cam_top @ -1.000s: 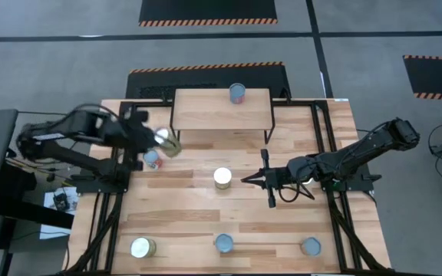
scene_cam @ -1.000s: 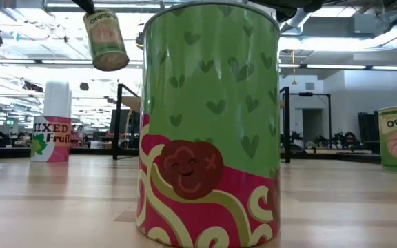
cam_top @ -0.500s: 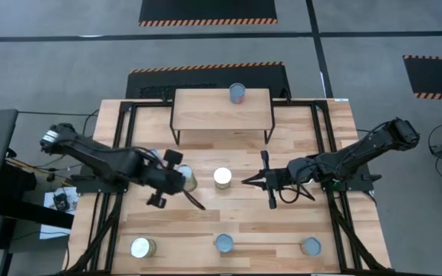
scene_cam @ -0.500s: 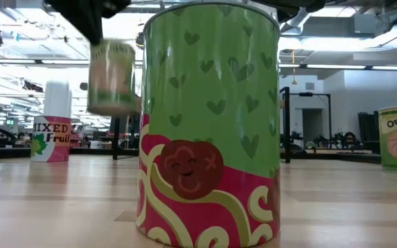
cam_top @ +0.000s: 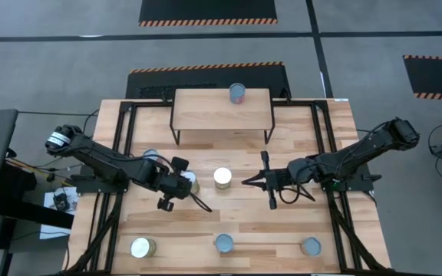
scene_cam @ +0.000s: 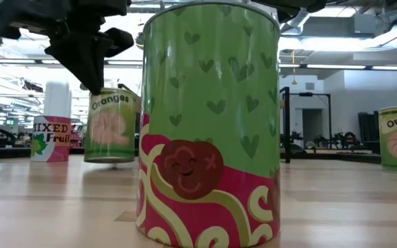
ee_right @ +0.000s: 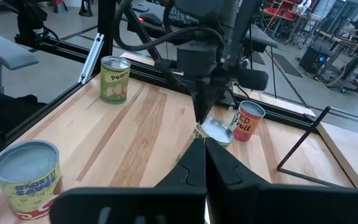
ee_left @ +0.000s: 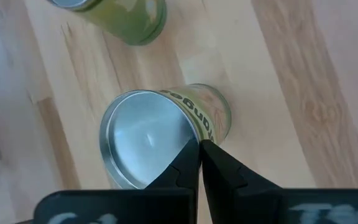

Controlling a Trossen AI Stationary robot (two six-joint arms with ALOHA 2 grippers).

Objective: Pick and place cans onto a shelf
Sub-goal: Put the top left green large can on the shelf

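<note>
My left gripper (cam_top: 184, 183) is shut on a green "Oranges" can (scene_cam: 112, 127), low over the middle of the table. Just right of it stands a pale-topped can (cam_top: 222, 178). My right gripper (cam_top: 244, 181) hovers shut and level on that can's right side, touching nothing. One blue can (cam_top: 237, 93) stands on the wooden shelf (cam_top: 206, 111) at the far side. A "Mixed Fruit" can (cam_top: 150, 156) stands left of the shelf, partly behind my left arm. My left gripper pinches the can's top rim (ee_left: 190, 138) between its two fingers, one over the silvery lid and one outside the wall. The fingers come from above, slanting down from the table's left. The can hangs upright; I cannot tell whether its bottom (scene_cam: 110, 160) touches the table.
Three cans stand along the near edge: one at the left (cam_top: 142, 247), a green-and-pink one in the middle (cam_top: 224, 244) and one at the right (cam_top: 310, 246). Black frame rails (cam_top: 324, 153) run along both table sides. Bare wood lies between the middle cans and the near row.
My left gripper has carried the Oranges can from beside the shelf's left end toward the near and right, and steeply down. The can, high and tilted a second ago, now hangs upright at table height beside the pale-topped can.
</note>
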